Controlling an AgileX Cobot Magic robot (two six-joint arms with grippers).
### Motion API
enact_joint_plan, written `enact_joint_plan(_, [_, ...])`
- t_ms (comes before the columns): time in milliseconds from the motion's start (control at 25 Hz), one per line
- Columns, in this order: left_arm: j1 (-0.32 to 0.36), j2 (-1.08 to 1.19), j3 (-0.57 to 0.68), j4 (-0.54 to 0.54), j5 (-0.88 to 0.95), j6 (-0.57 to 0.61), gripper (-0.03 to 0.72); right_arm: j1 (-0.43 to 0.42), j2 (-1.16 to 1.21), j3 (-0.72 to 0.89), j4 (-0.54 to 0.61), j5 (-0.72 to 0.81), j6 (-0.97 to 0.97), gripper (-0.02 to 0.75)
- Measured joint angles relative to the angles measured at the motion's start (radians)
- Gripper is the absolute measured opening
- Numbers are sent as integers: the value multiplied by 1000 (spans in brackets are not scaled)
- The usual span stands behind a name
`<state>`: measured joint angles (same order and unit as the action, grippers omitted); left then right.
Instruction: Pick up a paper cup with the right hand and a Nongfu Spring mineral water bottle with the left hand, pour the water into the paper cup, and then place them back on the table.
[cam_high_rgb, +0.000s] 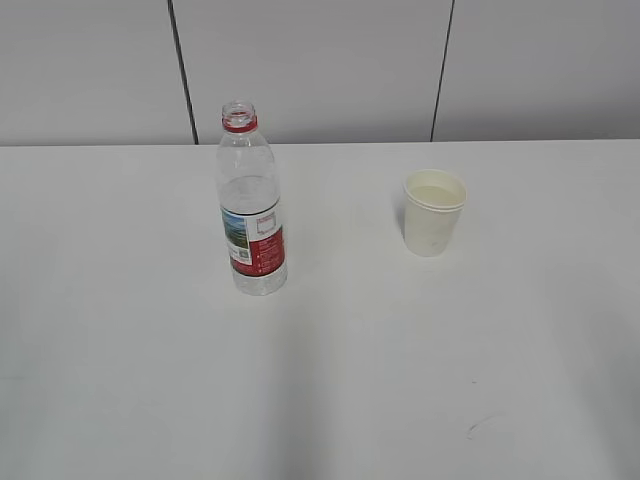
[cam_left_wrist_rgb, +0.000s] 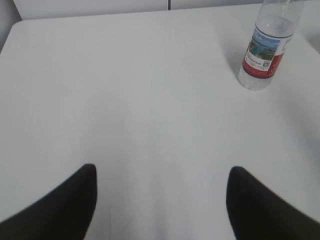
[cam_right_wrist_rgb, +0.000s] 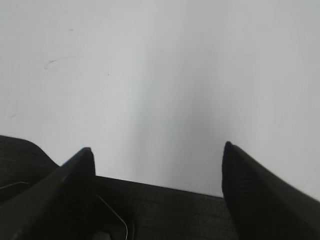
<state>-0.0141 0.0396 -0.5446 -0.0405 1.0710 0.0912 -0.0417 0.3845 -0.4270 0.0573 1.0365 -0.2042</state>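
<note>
The Nongfu Spring bottle (cam_high_rgb: 251, 205) stands upright and uncapped on the white table (cam_high_rgb: 320, 380), left of centre, partly filled with clear water. The paper cup (cam_high_rgb: 433, 211) stands upright to its right, apart from it. Neither arm shows in the exterior view. In the left wrist view the left gripper (cam_left_wrist_rgb: 161, 175) is open and empty above bare table, with the bottle (cam_left_wrist_rgb: 265, 55) far ahead at the upper right. In the right wrist view the right gripper (cam_right_wrist_rgb: 157, 152) is open and empty above the table's near edge; the cup is out of that view.
A small dark scratch mark (cam_high_rgb: 482, 424) lies on the table at the front right; it also shows in the right wrist view (cam_right_wrist_rgb: 57, 61). A grey panelled wall (cam_high_rgb: 320, 70) stands behind the table. A dark surface (cam_right_wrist_rgb: 165, 210) lies below the table edge.
</note>
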Motion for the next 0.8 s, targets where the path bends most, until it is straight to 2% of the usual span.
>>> enact_joint_plan(800, [0, -53, 0, 1, 7, 0, 474, 0, -400, 0, 2, 14, 6, 582])
